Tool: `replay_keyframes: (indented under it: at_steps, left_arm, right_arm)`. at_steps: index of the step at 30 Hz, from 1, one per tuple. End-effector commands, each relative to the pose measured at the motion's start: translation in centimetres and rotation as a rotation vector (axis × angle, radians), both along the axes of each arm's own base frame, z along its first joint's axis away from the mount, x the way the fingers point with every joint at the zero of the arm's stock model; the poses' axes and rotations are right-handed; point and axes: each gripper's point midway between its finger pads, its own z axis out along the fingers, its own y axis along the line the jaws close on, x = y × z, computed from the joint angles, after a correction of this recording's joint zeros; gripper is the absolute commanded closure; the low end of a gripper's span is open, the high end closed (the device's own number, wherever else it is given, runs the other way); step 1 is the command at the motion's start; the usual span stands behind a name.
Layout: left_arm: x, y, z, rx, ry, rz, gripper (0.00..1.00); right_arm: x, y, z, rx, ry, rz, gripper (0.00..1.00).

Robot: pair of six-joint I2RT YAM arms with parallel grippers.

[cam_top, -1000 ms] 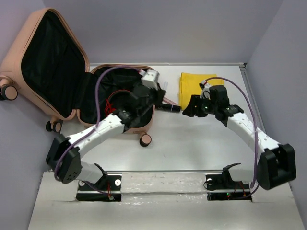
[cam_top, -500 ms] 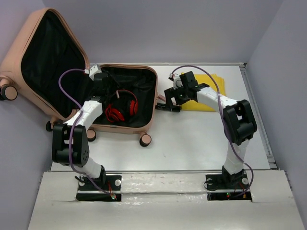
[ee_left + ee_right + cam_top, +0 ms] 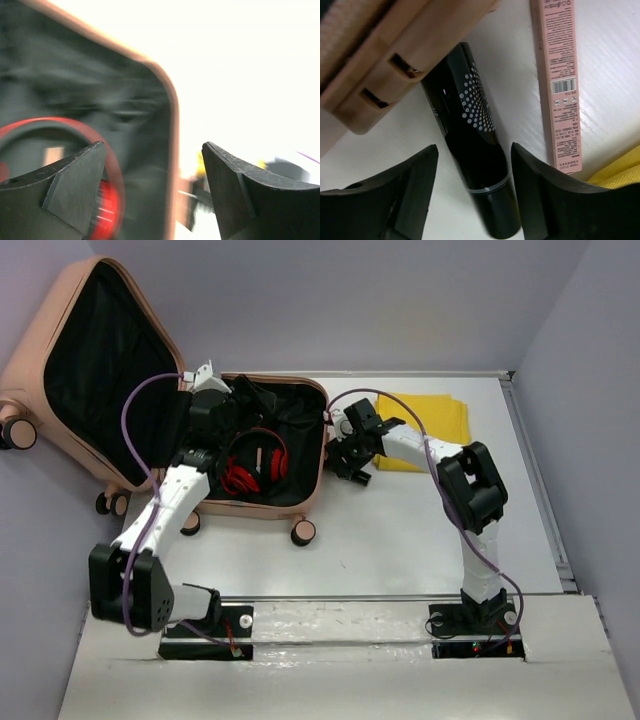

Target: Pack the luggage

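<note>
The luggage lies open, a salmon-pink suitcase with its lid leaning up at the left. Red headphones rest on its black lining. My left gripper hovers over the suitcase's back left, open and holding nothing. Its blurred wrist view shows the headphones and the pink rim below the spread fingers. My right gripper is low beside the suitcase's right wall, open. It straddles a black dotted tube on the table, with a gap on both sides.
A slim pink box lies just right of the tube. A folded yellow cloth sits behind it at the back right. The suitcase's shell and handle mounts are close on the tube's left. Walls enclose the table on three sides.
My left gripper has opened and drawn back to the suitcase's left, leaving the headphones inside. My right arm has swung left from the yellow cloth down over the black tube.
</note>
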Motion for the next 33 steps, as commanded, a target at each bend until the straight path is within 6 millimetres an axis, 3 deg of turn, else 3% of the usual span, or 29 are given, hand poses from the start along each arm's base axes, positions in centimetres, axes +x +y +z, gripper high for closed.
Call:
replay_keyframes:
  at_steps: [1,7,8,9,10,14,16,17,20,21,24,25,27,28,29,30,31,32,33]
  left_arm:
    - [-5.1,-3.4,8.1,-0.069,-0.214,-0.207,0.11]
    - [-12.2,-4.7,10.0,0.032,-0.256,-0.438,0.08]
    - [-13.0,-4.7,9.8,0.053,-0.255,-0.461,0.05]
    - [-13.9,-4.8,9.7,0.096,-0.274,-0.502,0.04]
    - [-15.5,-4.6,8.8,0.111,-0.253,-0.521,0.01]
    - [-19.5,-4.2,7.2,0.131,-0.288,-0.564,0.01]
    - [-21.3,-3.6,6.8,0.146,-0.334,-0.558,0.01]
    - [-21.8,-3.3,7.0,0.156,-0.356,-0.549,0.01]
    - [-23.5,-1.8,8.2,0.178,-0.445,-0.472,0.01]
    - [-23.6,-1.1,8.6,0.185,-0.467,-0.431,0.01]
    - [-23.8,-0.5,7.9,0.199,-0.455,-0.391,0.01]
    - [-23.4,-0.5,6.8,0.204,-0.435,-0.385,0.01]
    - [-23.1,-0.5,6.1,0.196,-0.415,-0.380,0.01]
    - [-23.2,-0.6,6.3,0.197,-0.417,-0.386,0.01]
    - [-23.3,-0.7,6.3,0.198,-0.423,-0.390,0.01]
    - [-23.3,-0.6,6.3,0.197,-0.425,-0.385,0.01]
    - [-23.2,-0.6,6.1,0.198,-0.417,-0.383,0.01]
    - [-23.2,-0.6,6.1,0.197,-0.414,-0.382,0.01]
    - [-23.2,-0.6,6.0,0.196,-0.413,-0.383,0.01]
  right_arm:
    - [-0.3,0.2,0.7,-0.029,-0.022,-0.030,0.38]
    - [-1.3,0.9,-0.6,0.005,0.006,-0.103,0.40]
    - [-1.2,1.1,-0.3,0.024,-0.002,-0.120,0.44]
    - [-1.4,1.0,-0.6,0.050,0.003,-0.164,0.53]
    - [-1.3,1.0,0.2,0.072,-0.010,-0.204,0.63]
    - [-1.6,-0.6,1.4,0.066,-0.042,-0.304,0.80]
    - [-2.4,-1.6,4.2,0.100,-0.077,-0.354,0.80]
    - [-3.0,-2.0,7.0,0.141,-0.104,-0.371,0.81]
    - [-3.9,-3.8,10.2,0.141,-0.148,-0.430,0.83]
    - [-4.1,-3.9,12.2,0.167,-0.174,-0.432,0.83]
    - [-3.7,-2.0,16.8,0.264,-0.196,-0.397,0.83]
    - [-3.5,0.0,18.8,0.332,-0.184,-0.355,0.83]
    - [-2.6,2.1,20.6,0.393,-0.195,-0.327,0.83]
    - [-1.9,3.7,19.4,0.388,-0.172,-0.319,0.83]
    - [-0.5,4.8,21.8,0.446,-0.205,-0.331,0.82]
    - [0.0,6.1,22.0,0.462,-0.205,-0.327,0.82]
    - [1.1,7.5,20.1,0.447,-0.182,-0.332,0.82]
    - [1.6,8.0,22.2,0.494,-0.211,-0.333,0.82]
    - [3.2,9.4,22.2,0.525,-0.208,-0.349,0.82]
